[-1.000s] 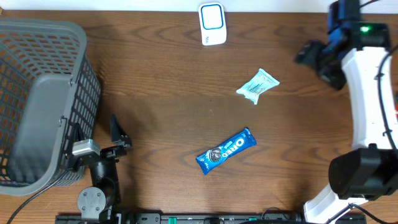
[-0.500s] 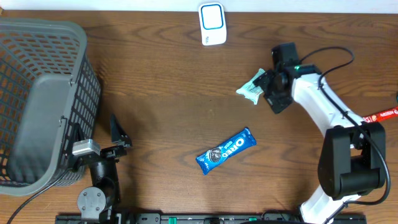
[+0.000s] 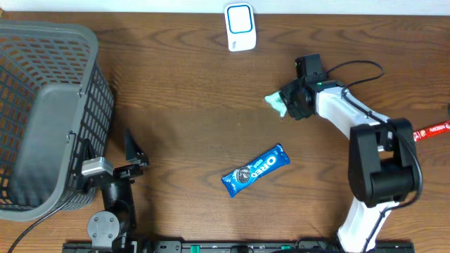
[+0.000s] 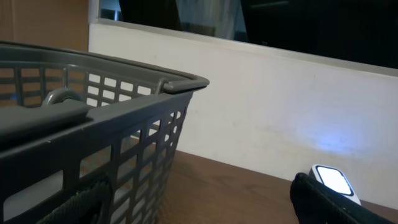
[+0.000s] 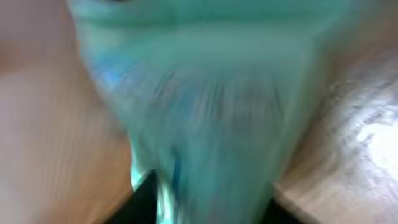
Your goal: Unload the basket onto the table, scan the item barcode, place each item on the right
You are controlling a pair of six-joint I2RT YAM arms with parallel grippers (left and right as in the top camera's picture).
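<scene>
Reaching across the table (image 3: 183, 91), the right gripper (image 3: 292, 100) covers one end of the mint-green packet (image 3: 275, 103), whose print is a blur in the wrist view; whether its fingers pinch it cannot be told. A blue pack (image 3: 255, 169) nearer the front reads "OREO". The white scanner (image 3: 240, 27) stands at the far edge. The left gripper (image 3: 104, 149) rests spread wide beside the grey basket (image 3: 42, 42).

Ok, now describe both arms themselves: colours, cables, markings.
The right arm has white shells between bulky black joints, a black gripper, a thin black cable looping off its wrist and a small green light there. The left arm is black, with a silver block near its wrist and a round grey disc at its base. No lettering is legible.
</scene>
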